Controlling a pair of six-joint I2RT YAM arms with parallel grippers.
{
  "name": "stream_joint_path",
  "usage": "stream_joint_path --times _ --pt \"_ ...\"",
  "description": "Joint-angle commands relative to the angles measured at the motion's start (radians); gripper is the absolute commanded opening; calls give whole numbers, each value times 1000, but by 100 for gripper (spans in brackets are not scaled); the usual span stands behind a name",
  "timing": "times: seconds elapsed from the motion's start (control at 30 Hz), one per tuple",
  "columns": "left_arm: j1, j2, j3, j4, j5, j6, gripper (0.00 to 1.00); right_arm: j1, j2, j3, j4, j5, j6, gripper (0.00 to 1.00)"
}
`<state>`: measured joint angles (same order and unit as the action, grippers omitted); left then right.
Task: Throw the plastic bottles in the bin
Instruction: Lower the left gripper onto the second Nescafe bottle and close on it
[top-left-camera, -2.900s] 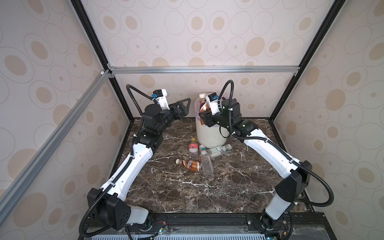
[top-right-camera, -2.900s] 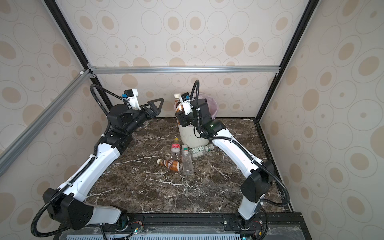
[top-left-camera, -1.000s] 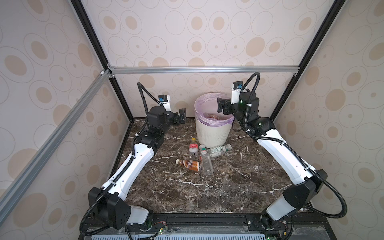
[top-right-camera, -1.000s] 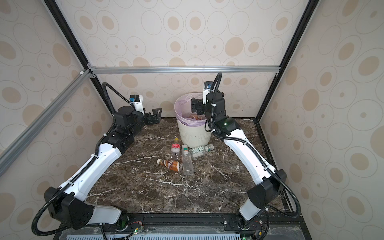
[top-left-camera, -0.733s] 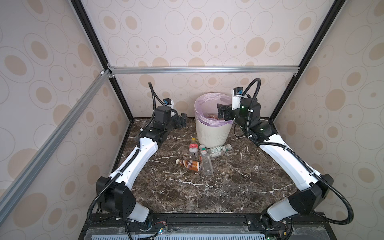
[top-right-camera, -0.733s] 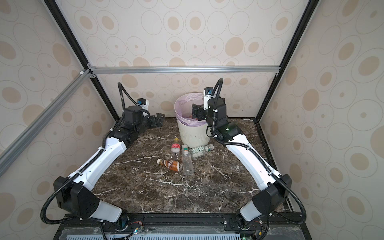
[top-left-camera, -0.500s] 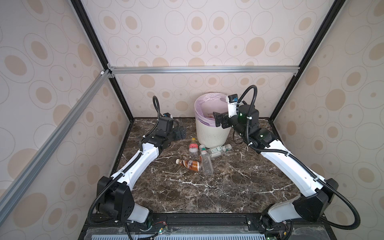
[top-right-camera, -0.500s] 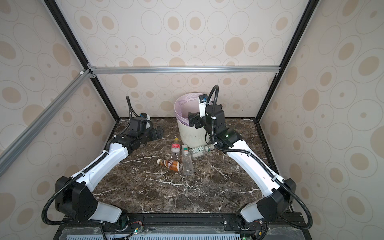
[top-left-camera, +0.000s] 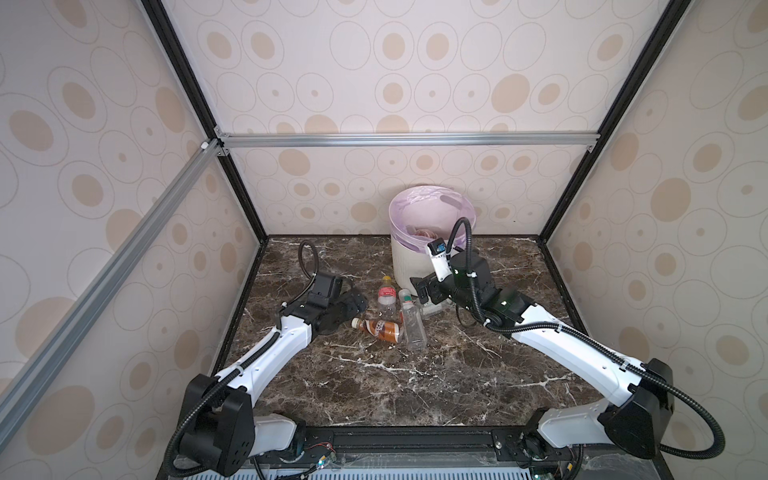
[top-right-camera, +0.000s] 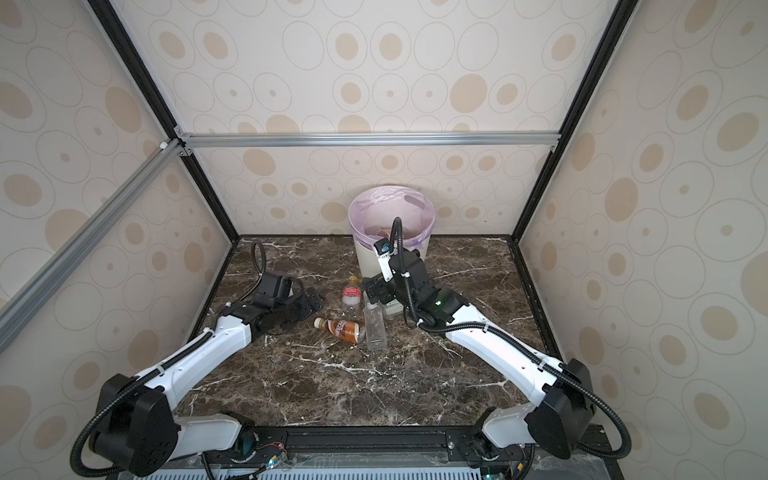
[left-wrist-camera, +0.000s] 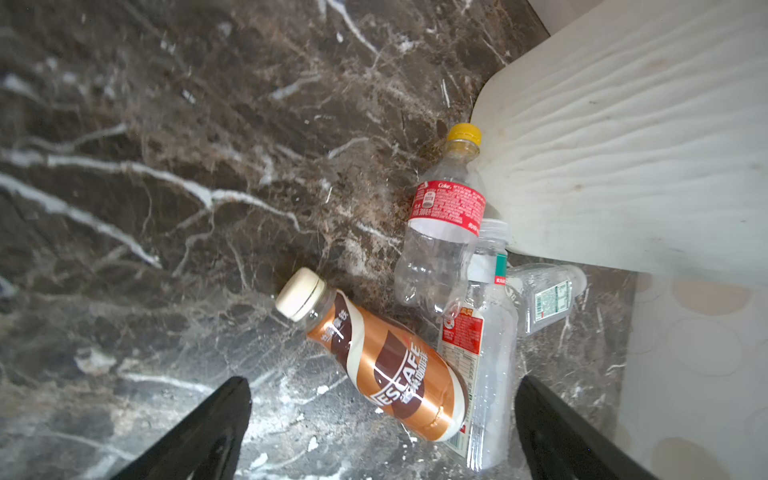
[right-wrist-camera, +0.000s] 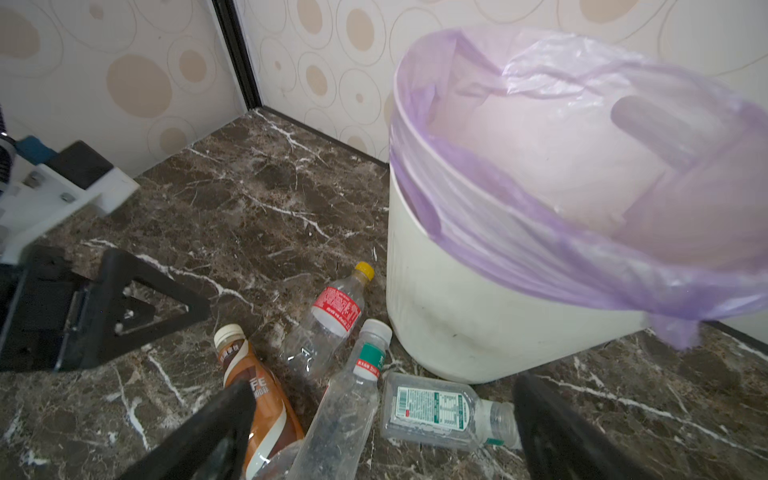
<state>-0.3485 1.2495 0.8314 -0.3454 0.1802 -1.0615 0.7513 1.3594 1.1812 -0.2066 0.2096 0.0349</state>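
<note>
We find the left pincer (left-wrist-camera: 384, 386) spread wide and empty, low near the brown-orange bottle (top-left-camera: 379, 329) — the right pincer (right-wrist-camera: 384, 386) likewise, above the clear ones. Four plastic bottles (left-wrist-camera: 440, 232) lie clustered on the counter (top-left-camera: 374, 386) — just beside the bin (top-left-camera: 405, 266), its lilac liner (right-wrist-camera: 540, 249) draping the rim.

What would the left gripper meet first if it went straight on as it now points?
Probably the brown coffee bottle: in the left wrist view it lies ahead of the left gripper, between its open jaws; depth is unclear.
</note>
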Motion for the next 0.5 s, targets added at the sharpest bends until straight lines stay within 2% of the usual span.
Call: stream_joint_path --times 0.0,0.23,0.47 --pt "4 -47 -87 113 59 -302 99 19 -38 -47 27 8 36 100" --pt "5 11 -91 84 39 -455 99 38 -96 -141 58 -31 56 99" --pt "2 120 -74 115 56 -518 99 41 -145 -203 58 -47 53 100"
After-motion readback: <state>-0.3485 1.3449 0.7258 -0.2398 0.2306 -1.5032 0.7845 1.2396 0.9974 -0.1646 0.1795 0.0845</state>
